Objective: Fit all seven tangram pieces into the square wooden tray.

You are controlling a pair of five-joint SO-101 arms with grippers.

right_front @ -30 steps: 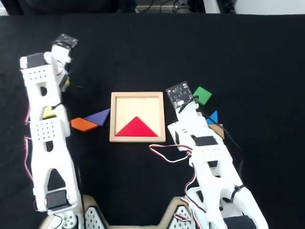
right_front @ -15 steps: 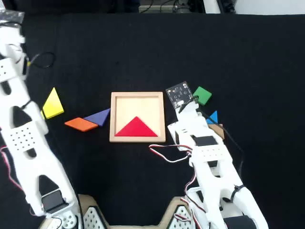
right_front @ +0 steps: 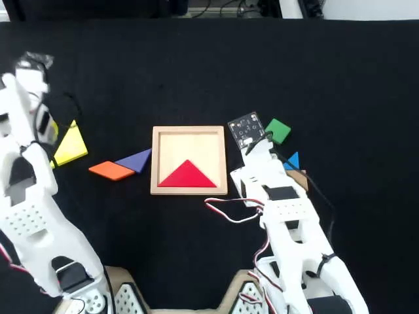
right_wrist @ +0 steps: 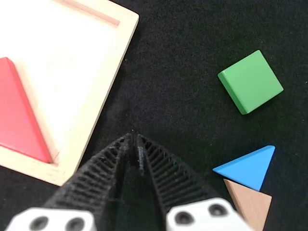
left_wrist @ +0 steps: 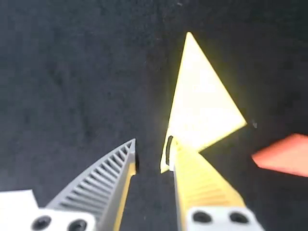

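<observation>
At the far left we are, as we judge it, on the pick-up of the yellow triangle [right_front: 69, 144]. The left claw [left_wrist: 150, 149] is released and holds nothing. Its jaws stand apart, one over the triangle's near corner and the other over the black cloth [right_front: 196, 78] just beside the piece. The piece lies flat and mostly ahead of the claw, not between the jaws. So we think the next move calls for shifting sideways until that corner sits in the gap, then lowering, pinching and lifting it over to the tray.

To the right of the yellow piece lie the orange parallelogram [right_front: 112, 171] and the purple triangle [right_front: 135, 160]. They touch tip to tip, and the purple one sits just beside the tray [right_front: 189, 131].

Inside the tray only the red triangle [right_front: 188, 174] is seated, its long side against the near wall, so by our count six pieces are left.

Just beside the tray's right rim, the right claw [right_wrist: 134, 144] is clenched on nothing and hangs over bare cloth.

Further right the green square [right_wrist: 250, 82] lies apart. Nearer that arm, the blue triangle [right_wrist: 248, 166] touches the tan triangle [right_wrist: 248, 202].
</observation>
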